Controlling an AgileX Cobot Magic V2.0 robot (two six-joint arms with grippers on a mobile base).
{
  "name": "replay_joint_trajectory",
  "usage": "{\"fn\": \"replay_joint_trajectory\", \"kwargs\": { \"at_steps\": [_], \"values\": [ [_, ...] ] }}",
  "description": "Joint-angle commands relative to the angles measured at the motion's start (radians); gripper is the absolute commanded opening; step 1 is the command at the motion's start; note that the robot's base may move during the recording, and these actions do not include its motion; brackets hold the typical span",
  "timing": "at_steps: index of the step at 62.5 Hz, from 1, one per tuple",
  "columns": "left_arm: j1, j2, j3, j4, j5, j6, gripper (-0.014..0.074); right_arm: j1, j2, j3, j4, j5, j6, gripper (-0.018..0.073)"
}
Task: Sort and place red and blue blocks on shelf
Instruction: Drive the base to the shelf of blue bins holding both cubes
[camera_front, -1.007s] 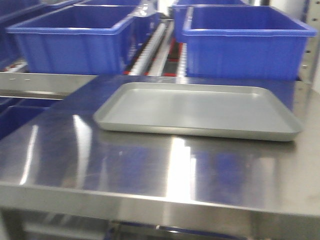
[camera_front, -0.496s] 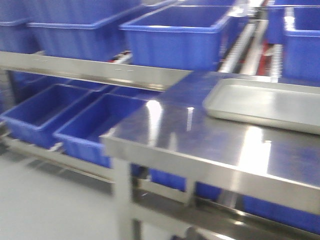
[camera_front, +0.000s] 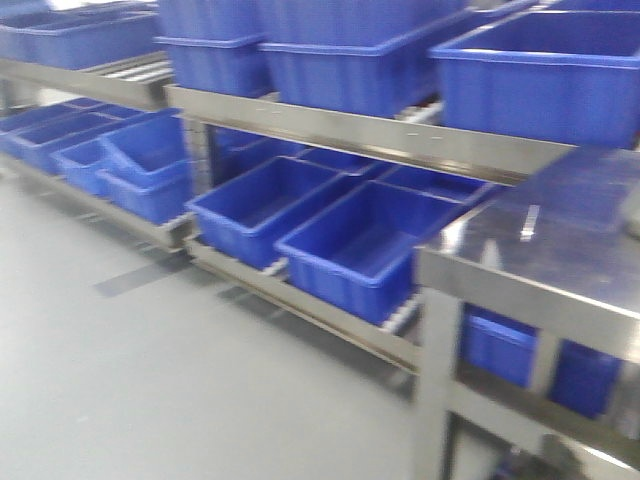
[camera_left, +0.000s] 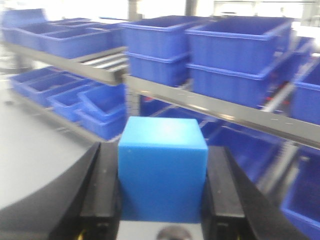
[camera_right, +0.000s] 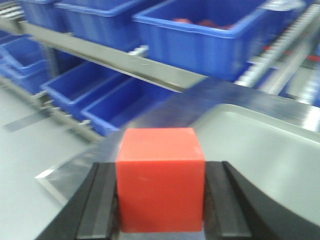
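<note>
The blue block (camera_left: 162, 172) is found clamped between the two black fingers (camera_left: 102, 192) of the left gripper (camera_left: 162, 200), both of its side faces being touched. The red block (camera_right: 160, 175) is gripped likewise by the right gripper (camera_right: 161, 202), its fingers (camera_right: 222, 200) pressed against the cube's flanks. In the left wrist view, the shelf (camera_left: 225, 111) is seen from 10 to 3 o'clock of the blue block, loaded with blue bins (camera_left: 235, 55) on its upper and lower tiers. In the right wrist view, the bench (camera_right: 165, 107) is noted at 12 o'clock of the red block and a grey tray (camera_right: 260, 150) at 2 o'clock, resting on the bench. In the front view, only the bench corner (camera_front: 560, 240) is recorded at 3 o'clock, the shelf beam (camera_front: 370, 130) at 12 o'clock and grey floor (camera_front: 150, 380) at 7 o'clock; neither block is visible there. All views are blurred.
</note>
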Motion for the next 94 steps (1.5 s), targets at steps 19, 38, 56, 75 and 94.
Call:
{"fn": "replay_joint_trajectory", "kwargs": {
  "at_steps": [19,38,56,75,94],
  "values": [
    [0.004,0.010,-0.029,-0.007,-0.082,-0.009,0.0123,-0.005,0.007,-0.029,-0.014,-0.086,-0.005,0.0051],
    [0.004,0.010,-0.029,-0.007,-0.082,-0.009,0.0123,-0.005,0.007,-0.029,-0.014,-0.086,-0.005,0.0051],
    [0.004,0.010,-0.029,-0.007,-0.082,-0.009,0.0123,-0.005,0.007,-0.029,-0.014,-0.086,-0.005,0.0051],
    [0.004,0.010,-0.029,-0.007,-0.082,-0.009,0.0123,-0.005,0.007,-0.029,-0.014,-0.086,-0.005,0.0051],
    [0.004,0.010,-0.029,-0.007,-0.082,-0.009,0.0123,-0.005,0.007,-0.029,-0.014,-0.086,-0.005,0.0051]
  ]
}}
